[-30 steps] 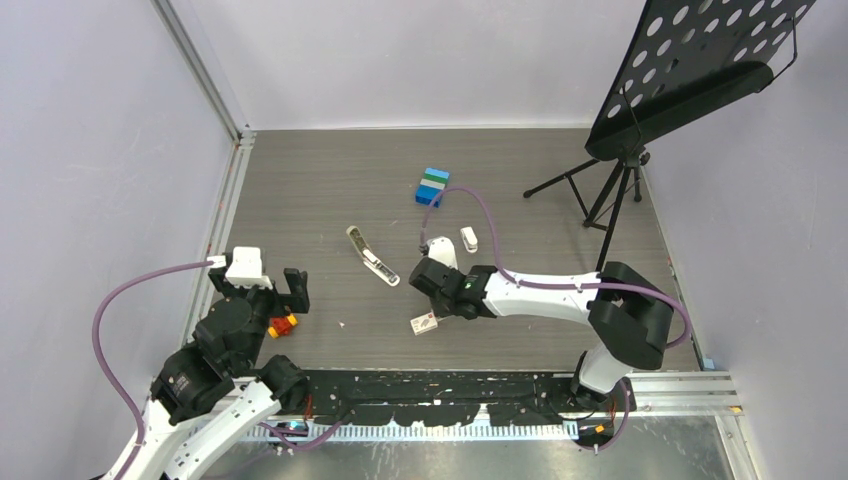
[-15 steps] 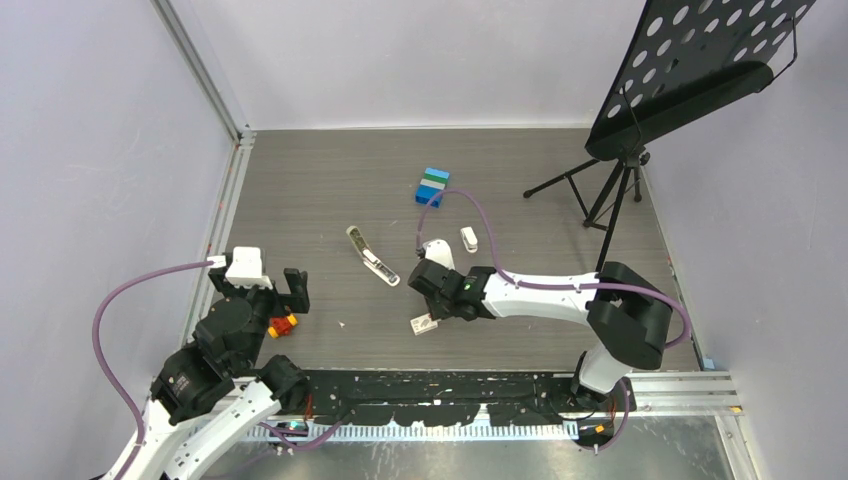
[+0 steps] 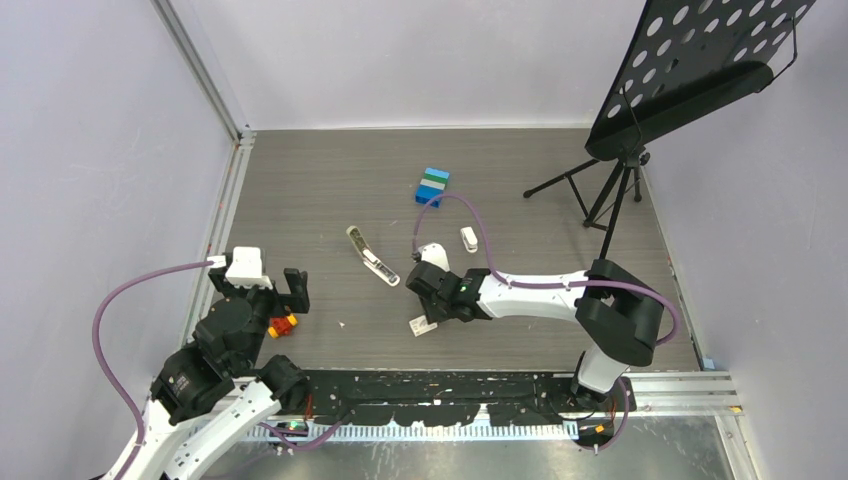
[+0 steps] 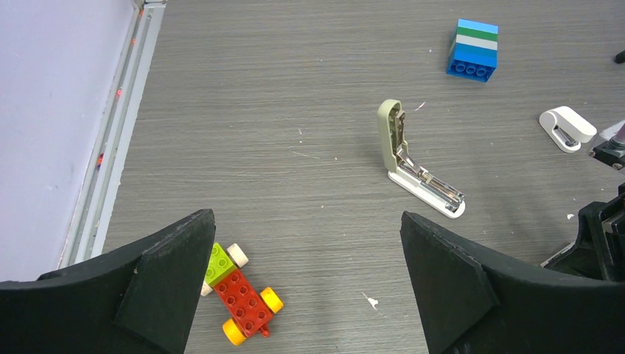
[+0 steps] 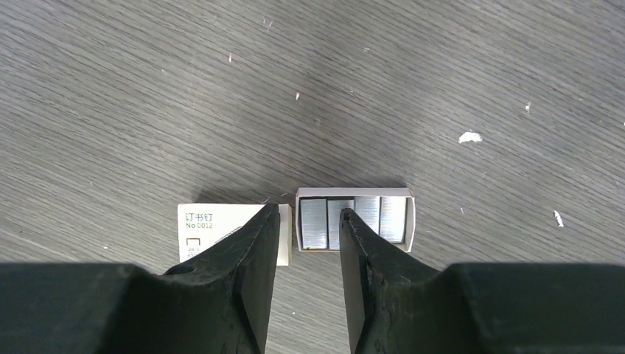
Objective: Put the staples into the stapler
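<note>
The right gripper (image 5: 308,221) is narrowly parted over the staples (image 5: 383,219), straddling one strip; whether it pinches, I cannot tell. The left gripper (image 4: 306,217) gapes wide, empty, the stapler (image 4: 420,181) ahead.

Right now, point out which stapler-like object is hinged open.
The olive-topped stapler: its top is swung up, baring the metal channel. The stubby all-white object has nothing raised.
</note>
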Available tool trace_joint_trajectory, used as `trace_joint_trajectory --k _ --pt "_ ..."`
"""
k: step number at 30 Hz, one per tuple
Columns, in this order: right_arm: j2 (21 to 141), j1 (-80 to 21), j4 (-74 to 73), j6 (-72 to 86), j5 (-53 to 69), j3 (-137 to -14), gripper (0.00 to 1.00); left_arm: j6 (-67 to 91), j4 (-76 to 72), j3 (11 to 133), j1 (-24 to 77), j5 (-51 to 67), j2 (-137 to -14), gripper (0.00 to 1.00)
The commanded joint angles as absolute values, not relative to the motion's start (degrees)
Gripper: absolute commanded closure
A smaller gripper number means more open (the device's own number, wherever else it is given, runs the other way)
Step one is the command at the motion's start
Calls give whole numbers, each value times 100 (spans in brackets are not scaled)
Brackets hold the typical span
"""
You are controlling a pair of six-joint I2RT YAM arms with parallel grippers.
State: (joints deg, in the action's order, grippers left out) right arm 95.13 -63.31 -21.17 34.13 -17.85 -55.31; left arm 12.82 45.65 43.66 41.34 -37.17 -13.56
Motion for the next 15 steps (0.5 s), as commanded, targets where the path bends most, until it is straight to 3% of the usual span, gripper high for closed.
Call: trace_joint_trajectory --k 1,15 --pt "9515 -6329 -1897 3375 -1642 -5450 59 1222 4259 4333 4122 -3671 -1319 0" --pt "9048 -6258 -1880 3371 -1613 -5274 58 1214 4253 4333 4122 -3656 -1353 0"
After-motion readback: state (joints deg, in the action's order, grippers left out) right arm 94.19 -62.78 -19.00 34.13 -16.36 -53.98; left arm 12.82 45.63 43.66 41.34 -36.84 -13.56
